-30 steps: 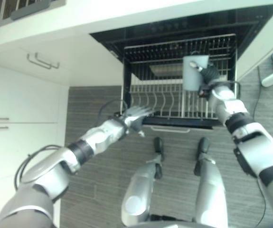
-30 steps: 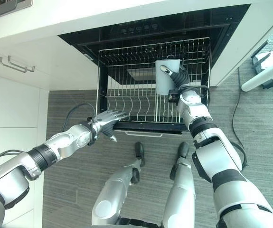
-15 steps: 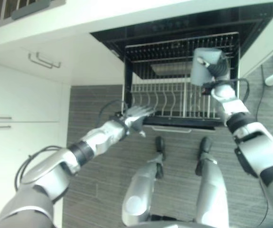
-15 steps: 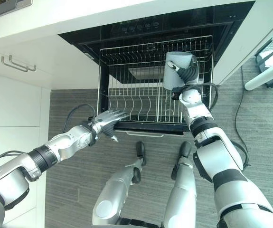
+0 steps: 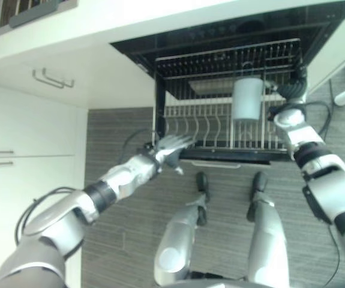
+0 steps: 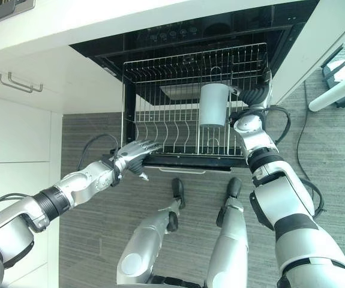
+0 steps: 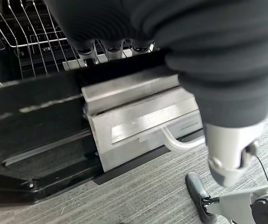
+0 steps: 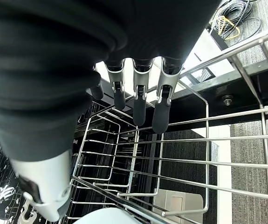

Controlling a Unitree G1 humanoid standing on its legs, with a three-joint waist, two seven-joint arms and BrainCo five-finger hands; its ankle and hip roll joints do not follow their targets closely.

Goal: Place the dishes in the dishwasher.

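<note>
Grey cup (image 6: 213, 105) stands in the pulled-out wire rack (image 6: 160, 120) of the open dishwasher (image 6: 184, 36), toward the rack's 3 o'clock side, mouth apparently downward, though I cannot be sure of that. Right hand (image 6: 257, 93) sits just beside the cup at its 3 o'clock, against the rack's right rim. From the head views it looks apart from the cup, not clasping it. Right wrist view shows that hand's fingers (image 8: 138, 100) hanging fairly straight and relaxed above the rack wires, nothing pinched between them and the thumb; a pale curved rim at the edge of that view is probably the cup.

Left hand (image 6: 135, 153) rests at the rack's front corner, roughly 7 o'clock of the rack, fingers straight and spread along the front edge. Left wrist view shows its fingertips (image 7: 89, 50) lying on the dark edge above a steel front panel with a bar handle (image 7: 182, 142); not curled round anything.

Judgement: the placing step for this cup reads as done, hand just clear of it. Next move likely calls for drawing the right arm up and out without clipping the cup or snagging the wires, then fetching another dish. Left hand seems to be steadying the rack.
</note>
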